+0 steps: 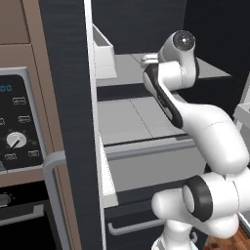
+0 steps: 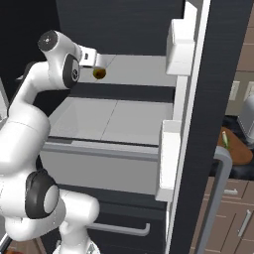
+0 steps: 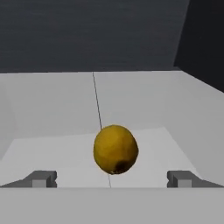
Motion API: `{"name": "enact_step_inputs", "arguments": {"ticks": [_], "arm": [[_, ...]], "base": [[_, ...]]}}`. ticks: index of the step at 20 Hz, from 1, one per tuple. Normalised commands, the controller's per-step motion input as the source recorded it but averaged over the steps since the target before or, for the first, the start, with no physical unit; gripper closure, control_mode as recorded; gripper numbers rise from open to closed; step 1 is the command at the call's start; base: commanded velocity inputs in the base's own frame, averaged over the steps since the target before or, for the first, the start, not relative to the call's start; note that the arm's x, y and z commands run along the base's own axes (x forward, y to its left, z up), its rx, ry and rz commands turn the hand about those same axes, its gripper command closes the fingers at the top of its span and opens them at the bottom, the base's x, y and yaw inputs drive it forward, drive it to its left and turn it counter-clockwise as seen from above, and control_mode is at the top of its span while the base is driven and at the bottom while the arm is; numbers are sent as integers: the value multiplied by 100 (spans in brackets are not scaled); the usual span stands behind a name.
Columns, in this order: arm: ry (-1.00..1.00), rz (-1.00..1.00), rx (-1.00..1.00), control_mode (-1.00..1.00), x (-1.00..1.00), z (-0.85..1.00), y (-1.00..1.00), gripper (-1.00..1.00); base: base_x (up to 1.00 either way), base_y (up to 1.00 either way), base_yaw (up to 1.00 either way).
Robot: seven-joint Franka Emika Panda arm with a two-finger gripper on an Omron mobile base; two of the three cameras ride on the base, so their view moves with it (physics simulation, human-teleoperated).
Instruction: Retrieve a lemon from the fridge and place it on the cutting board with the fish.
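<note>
Lining up on the lemon (image 3: pixel 115 149) inside the fridge (image 2: pixel 218 124).

From the left: one fingertip (image 3: pixel 40 178), the lemon, then the other fingertip; my gripper (image 3: pixel 112 179) stands wide open, holding nothing, with the fruit centred in the gap, just ahead on the smooth grey shelf (image 3: pixel 57 113). I judge I should push straight forward until the fingertips flank its widest part, then close gently, since the round, slightly dimpled yellow skin could roll or slip away on that flat surface.
</note>
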Motion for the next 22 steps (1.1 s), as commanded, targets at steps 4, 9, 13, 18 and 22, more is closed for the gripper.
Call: {"name": "enact_step_inputs", "arguments": {"ticks": [4, 9, 13, 18, 22], "arm": [[4, 0, 0, -100, 8, -2, 0, -100], [2, -1, 0, -100, 27, -3, 0, -100], [7, -1, 0, -100, 33, -15, -3, -100], [9, 0, 0, -100, 31, -9, -1, -100], [8, 0, 0, -100, 26, -7, -1, -100]], "base": [[0, 0, 0], [0, 0, 0], [0, 0, 0], [0, 0, 0], [0, 0, 0]]}}
